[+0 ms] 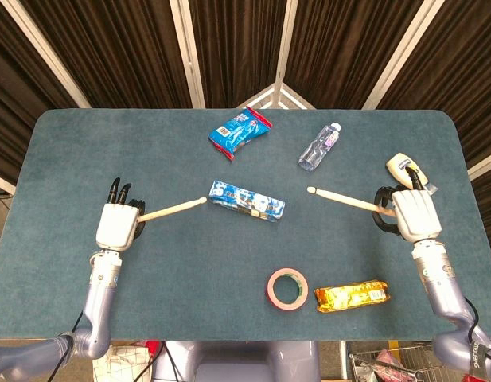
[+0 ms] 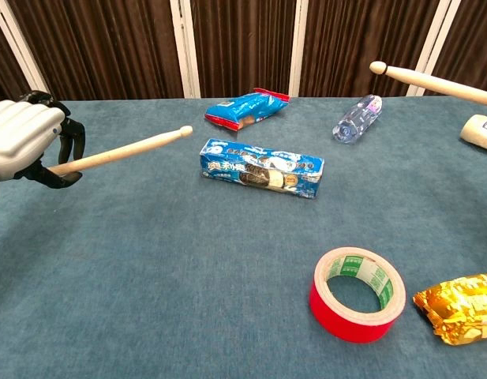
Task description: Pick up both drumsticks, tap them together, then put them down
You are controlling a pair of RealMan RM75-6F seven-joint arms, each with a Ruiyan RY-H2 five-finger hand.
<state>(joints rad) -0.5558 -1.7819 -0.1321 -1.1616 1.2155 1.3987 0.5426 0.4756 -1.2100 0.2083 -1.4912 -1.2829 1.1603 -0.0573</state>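
Red-sided tape roll [image 2: 357, 294] and the gold foil snack packet [image 2: 462, 305] lie nearest, at about five o'clock on the teal felt table [image 1: 173, 270]. At nine o'clock the left hand [image 1: 116, 224] has its fingers curled round the butt of one pale wooden drumstick [image 1: 173, 210], lifted clear of the cloth, tip angled toward centre. At three o'clock the right hand [image 1: 411, 215] grips the second wooden drumstick [image 1: 346, 201] likewise, tip aimed inward; the two tips are well apart. Between them lies the blue biscuit box [image 1: 247, 200]. Farther off, at twelve to one o'clock, lie a blue snack bag [image 1: 240, 131] and a clear plastic bottle [image 1: 320, 146]. Both sticks look light, stiff and smooth, so holding near the butt seems right.
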